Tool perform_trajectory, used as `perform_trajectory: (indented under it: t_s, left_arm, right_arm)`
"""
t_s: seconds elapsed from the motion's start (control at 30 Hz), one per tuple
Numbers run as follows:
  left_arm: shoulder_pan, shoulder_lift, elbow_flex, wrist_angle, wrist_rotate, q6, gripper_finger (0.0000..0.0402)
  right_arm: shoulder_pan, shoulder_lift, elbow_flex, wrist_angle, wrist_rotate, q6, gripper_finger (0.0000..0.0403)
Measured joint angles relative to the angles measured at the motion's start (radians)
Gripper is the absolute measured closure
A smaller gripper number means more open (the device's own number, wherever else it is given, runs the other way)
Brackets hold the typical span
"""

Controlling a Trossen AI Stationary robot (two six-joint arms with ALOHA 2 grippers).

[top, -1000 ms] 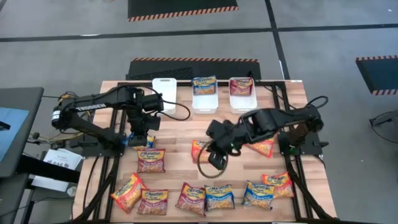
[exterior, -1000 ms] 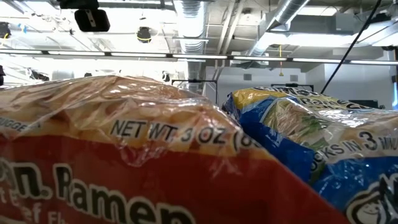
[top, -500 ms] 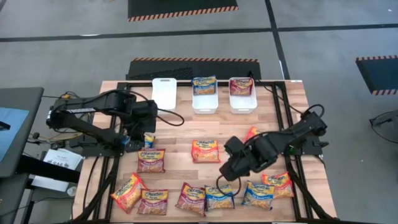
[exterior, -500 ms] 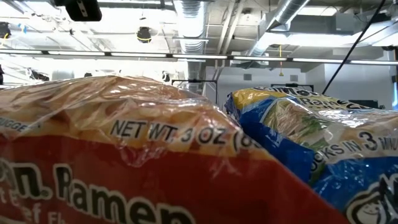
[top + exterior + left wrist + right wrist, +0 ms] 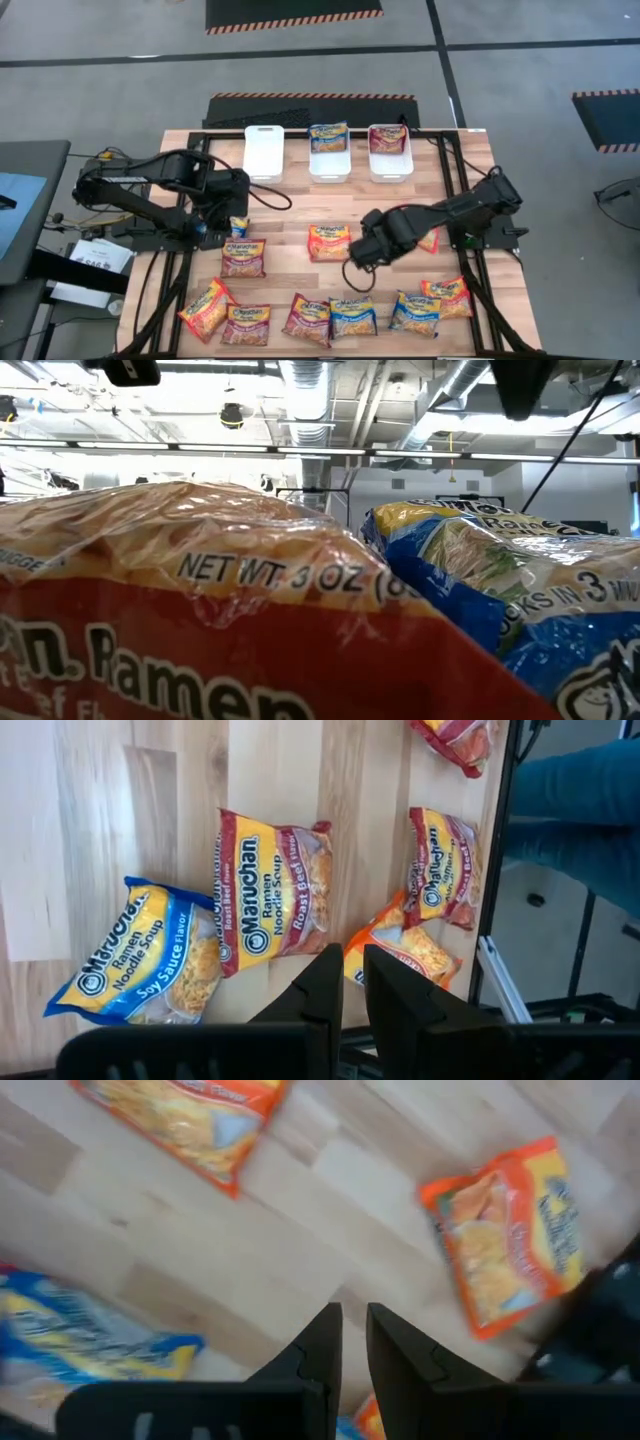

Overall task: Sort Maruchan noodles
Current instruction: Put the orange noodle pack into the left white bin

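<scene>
1. Pale wooden slatted table (image 5: pixel 290 215): carried three white rectangular plastic bins along its far edge and glossy flat plastic Maruchan noodle packets scattered over its middle and near edge.
2. Left white bin (image 5: pixel 264 150): held no packet. Middle white bin (image 5: pixel 329 164): held one blue-and-yellow packet (image 5: pixel 328 136). Right white bin (image 5: pixel 390 164): held one dark red packet (image 5: pixel 387 139).
3. Near row, seen from above, left to right: orange packet (image 5: pixel 205 309), dark red packet (image 5: pixel 246 324), dark red packet (image 5: pixel 308 319), blue-and-yellow packet (image 5: pixel 353 316), blue-and-yellow packet (image 5: pixel 414 312), orange packet (image 5: pixel 447 295).
4. Middle of table: dark red roast-beef packet (image 5: pixel 242 257) at the left, orange packet (image 5: pixel 329 242) at the centre, another orange packet (image 5: pixel 429 239) partly hidden under the right arm.
5. Left gripper (image 5: pixel 238 225): poised over the left side just beyond the roast-beef packet, a small blue-and-yellow packet (image 5: pixel 239 226) showing at its tip; its wrist view showed the fingers (image 5: pixel 322 988) close together with a narrow gap and nothing visible between them.
6. Right gripper (image 5: pixel 362 252): above bare wood just right of the central orange packet; fingers (image 5: pixel 322 1345) near together, narrow gap, holding nothing.
</scene>
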Motion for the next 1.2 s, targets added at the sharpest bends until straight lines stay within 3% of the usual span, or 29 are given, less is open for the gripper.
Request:
perform_trajectory:
  t_s: [0.5, 0.83, 1.0, 1.2]
  left_arm:
    - [-0.084, -0.011, 0.000, -0.007, -0.020, -0.062, 0.0372]
    - [-0.097, -0.016, 0.000, -0.007, -0.094, -0.091, 0.0372]
    - [-0.096, -0.016, 0.000, -0.003, -0.181, -0.128, 0.0372]
    - [-0.096, -0.016, 0.000, 0.000, -0.212, -0.210, 0.0372]
  right_arm:
    - [-0.262, -0.018, -0.146, 0.274, -0.069, -0.447, 0.0328]
    - [-0.409, -0.280, -0.449, 0.549, -0.126, -0.483, 0.0328]
    - [-0.450, -0.397, -0.518, 0.686, -0.176, -0.501, 0.0328]
    - [-0.489, -0.444, -0.557, 0.851, -0.273, -0.627, 0.0328]
